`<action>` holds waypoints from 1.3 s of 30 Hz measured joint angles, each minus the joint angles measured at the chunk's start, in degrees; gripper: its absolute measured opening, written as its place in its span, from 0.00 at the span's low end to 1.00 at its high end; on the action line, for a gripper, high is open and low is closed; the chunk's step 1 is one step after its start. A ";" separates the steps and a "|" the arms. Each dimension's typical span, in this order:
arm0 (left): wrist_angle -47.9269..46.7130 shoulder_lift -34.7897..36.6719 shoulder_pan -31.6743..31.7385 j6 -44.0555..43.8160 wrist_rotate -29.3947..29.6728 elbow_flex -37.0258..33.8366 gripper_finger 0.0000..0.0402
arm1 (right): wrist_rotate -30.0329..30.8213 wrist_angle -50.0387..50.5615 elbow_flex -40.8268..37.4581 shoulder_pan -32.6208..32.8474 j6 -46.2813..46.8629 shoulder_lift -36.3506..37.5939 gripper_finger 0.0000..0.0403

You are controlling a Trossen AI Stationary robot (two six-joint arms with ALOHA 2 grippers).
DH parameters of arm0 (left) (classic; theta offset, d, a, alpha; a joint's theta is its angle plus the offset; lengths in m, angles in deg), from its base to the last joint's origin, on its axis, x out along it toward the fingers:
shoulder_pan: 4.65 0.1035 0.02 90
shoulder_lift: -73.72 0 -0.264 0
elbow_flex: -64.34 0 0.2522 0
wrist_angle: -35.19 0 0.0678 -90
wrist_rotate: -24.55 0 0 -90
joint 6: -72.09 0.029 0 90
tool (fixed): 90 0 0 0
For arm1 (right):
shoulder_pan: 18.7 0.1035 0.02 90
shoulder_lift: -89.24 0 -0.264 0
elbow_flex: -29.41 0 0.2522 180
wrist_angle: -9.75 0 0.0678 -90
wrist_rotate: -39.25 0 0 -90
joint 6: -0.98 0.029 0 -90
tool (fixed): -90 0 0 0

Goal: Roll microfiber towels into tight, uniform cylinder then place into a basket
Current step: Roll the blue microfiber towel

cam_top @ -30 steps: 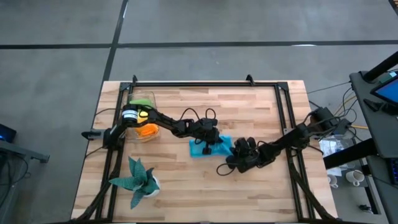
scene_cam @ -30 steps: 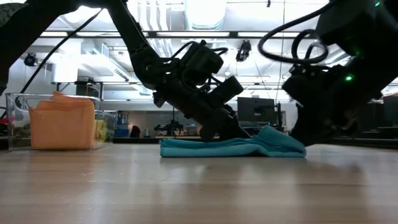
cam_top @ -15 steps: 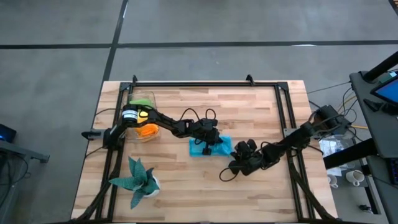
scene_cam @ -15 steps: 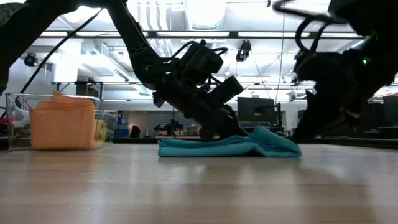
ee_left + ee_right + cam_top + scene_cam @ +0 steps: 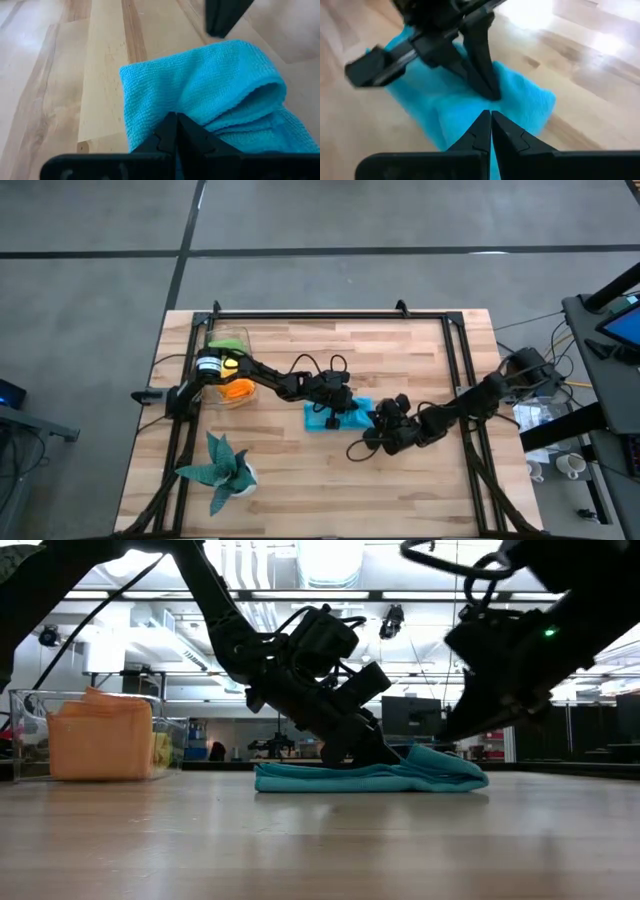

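A bright blue towel [image 5: 338, 417] lies mid-table, its right part doubled over into a rounded fold [image 5: 250, 85]. My left gripper [image 5: 176, 127] is shut, tips down on the towel's middle. My right gripper [image 5: 447, 733] is shut and hangs slanted just above the towel's right end [image 5: 450, 765]; I see no touch there. The clear basket [image 5: 215, 380] stands at the far left of the table with an orange towel [image 5: 100, 735], a yellow one [image 5: 232, 362] and a lime green one [image 5: 228, 340] in it. My left gripper presses its shut fingertips [image 5: 385, 752] down on the blue towel's middle [image 5: 150, 117], just short of the doubled-over part. The fingers slant down from the table's left. The towel lies flat on the table under them.
A dark teal plant in a white pot [image 5: 222, 470] stands near the front left corner. A black metal frame [image 5: 330, 315] runs along the table's far edge and both sides. Bare wood [image 5: 330, 490] lies in front of the towel.
My right gripper has risen from table height beside the towel's right end to just above it, and has rolled about its own axis, staying shut. The blue towel has stayed pinned under my left gripper.
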 joint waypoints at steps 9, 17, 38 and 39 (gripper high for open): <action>0.35 0.00 0.02 -0.02 0.00 -0.08 0.00 | -3.58 -13.82 0.04 -2.72 -8.09 -4.97 0.02; 0.51 0.00 0.04 -0.02 -0.02 -0.11 0.00 | -7.95 -19.78 0.00 -2.70 -5.73 -12.19 0.02; 0.67 0.00 0.04 -0.02 0.11 -0.24 0.00 | -14.56 -18.06 -0.09 0.10 -6.67 -10.41 0.02; 0.69 0.00 0.04 -0.02 0.11 -0.24 0.00 | -14.58 -17.72 -0.07 0.53 -6.67 -9.70 0.02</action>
